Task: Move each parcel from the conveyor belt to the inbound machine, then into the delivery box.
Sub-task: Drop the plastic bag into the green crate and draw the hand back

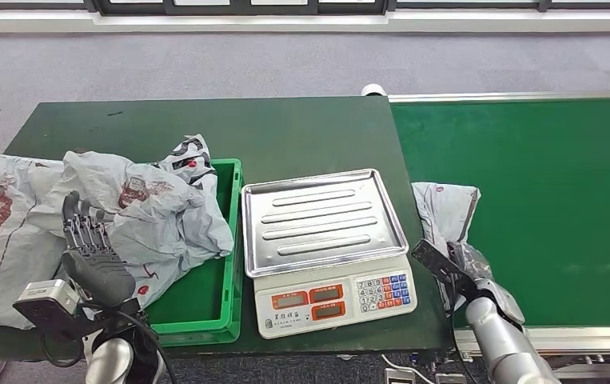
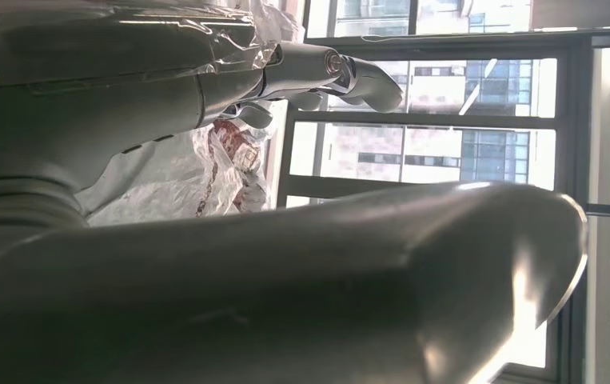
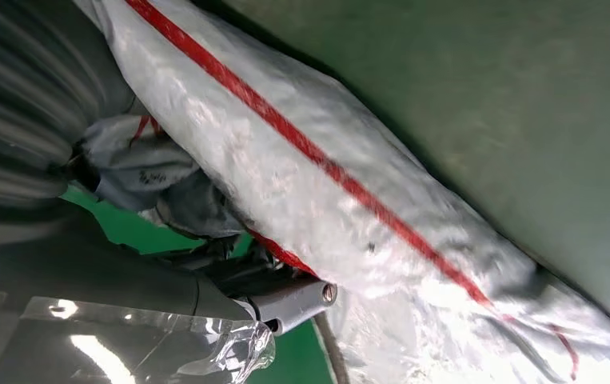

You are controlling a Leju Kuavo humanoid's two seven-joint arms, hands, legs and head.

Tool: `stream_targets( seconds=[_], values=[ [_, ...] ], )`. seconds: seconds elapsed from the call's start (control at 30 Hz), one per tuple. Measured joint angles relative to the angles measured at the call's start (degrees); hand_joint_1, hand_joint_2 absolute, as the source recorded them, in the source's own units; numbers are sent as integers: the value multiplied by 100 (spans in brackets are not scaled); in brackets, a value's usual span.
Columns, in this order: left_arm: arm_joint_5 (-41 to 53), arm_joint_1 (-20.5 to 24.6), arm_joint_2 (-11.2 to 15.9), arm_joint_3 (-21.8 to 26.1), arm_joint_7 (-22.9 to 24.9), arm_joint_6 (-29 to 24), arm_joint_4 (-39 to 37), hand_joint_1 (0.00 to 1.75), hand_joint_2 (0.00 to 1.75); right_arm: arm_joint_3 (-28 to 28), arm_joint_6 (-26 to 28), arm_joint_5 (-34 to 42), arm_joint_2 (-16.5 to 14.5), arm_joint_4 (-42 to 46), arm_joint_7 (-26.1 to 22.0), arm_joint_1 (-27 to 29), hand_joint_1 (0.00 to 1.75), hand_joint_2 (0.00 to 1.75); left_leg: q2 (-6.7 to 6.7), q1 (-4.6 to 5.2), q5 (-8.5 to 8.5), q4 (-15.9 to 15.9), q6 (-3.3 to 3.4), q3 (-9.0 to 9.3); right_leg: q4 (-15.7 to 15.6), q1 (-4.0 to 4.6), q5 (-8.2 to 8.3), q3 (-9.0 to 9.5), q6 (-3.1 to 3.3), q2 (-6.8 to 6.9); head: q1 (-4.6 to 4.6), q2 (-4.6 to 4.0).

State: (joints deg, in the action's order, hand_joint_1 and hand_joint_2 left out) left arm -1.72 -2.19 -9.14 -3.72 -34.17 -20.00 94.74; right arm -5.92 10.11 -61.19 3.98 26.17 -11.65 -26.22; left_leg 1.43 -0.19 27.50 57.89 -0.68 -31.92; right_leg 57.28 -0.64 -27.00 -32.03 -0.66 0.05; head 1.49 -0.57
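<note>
Before me stands a dark green bench (image 1: 285,136). On it sit a green crate (image 1: 225,240) and, beside that, a scale (image 1: 325,240) with a steel tray. Grey parcels (image 1: 13,232) lie heaped on its left end. To my right runs the green belt (image 1: 541,200), one parcel (image 1: 444,210) on its near edge.

Left hand (image 1: 92,254): dark grey, segmented fingers, matte grey back plate. A silver-grey box module sits at the wrist, with black cable looping beneath it. Forearm below is polished silver.

Right hand (image 1: 451,268): dark fingers and black plate at the wrist, silver cylindrical forearm with a rounded joint collar.

Left wrist view: smooth grey thumb (image 2: 365,264), metal-jointed fingertip, clear plastic film over the cover.

Right wrist view: grey ribbed cover (image 3: 13,96), crinkled transparent film, a small round screw in a grey finger end.
</note>
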Motion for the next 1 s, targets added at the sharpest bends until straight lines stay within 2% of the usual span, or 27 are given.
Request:
stream_targets(
  seconds=[0.17,0.6,0.7,0.77,0.87,1.0],
  values=[
    [-3,-7,16,0,5,3,45,0,0,84,-70,280,-25,295,-9,110,175,175,1,-1,-6,0,-9,0,6,1,5,-25,8,-3,0,0],
    [74,-241,20,0,-8,7,232,0,0,287,236,430,-70,1125,170,540,175,175,-2,-2,-9,-3,-15,-32,18,2,1,-61,13,-1,0,0],
    [101,-274,20,0,-15,7,264,0,0,294,569,516,-90,1447,211,707,175,175,-6,-2,-9,-3,-15,-35,18,2,1,-64,13,3,0,0],
    [125,-307,20,0,-29,9,302,0,0,293,930,645,-134,2018,226,1004,175,175,-17,-1,-10,-3,-16,-40,18,2,-2,-67,15,14,0,0],
    [146,-339,20,-1,-60,21,326,0,0,293,1423,955,-211,3388,135,1599,175,175,-37,-1,-10,-3,-17,-47,18,2,-10,-71,19,35,1,0],
    [148,-344,17,-6,-106,33,309,0,0,289,2072,1406,-335,5135,-379,2314,175,175,-51,-1,-6,-3,-21,-48,18,2,-22,-69,20,46,0,0]
  ],
)
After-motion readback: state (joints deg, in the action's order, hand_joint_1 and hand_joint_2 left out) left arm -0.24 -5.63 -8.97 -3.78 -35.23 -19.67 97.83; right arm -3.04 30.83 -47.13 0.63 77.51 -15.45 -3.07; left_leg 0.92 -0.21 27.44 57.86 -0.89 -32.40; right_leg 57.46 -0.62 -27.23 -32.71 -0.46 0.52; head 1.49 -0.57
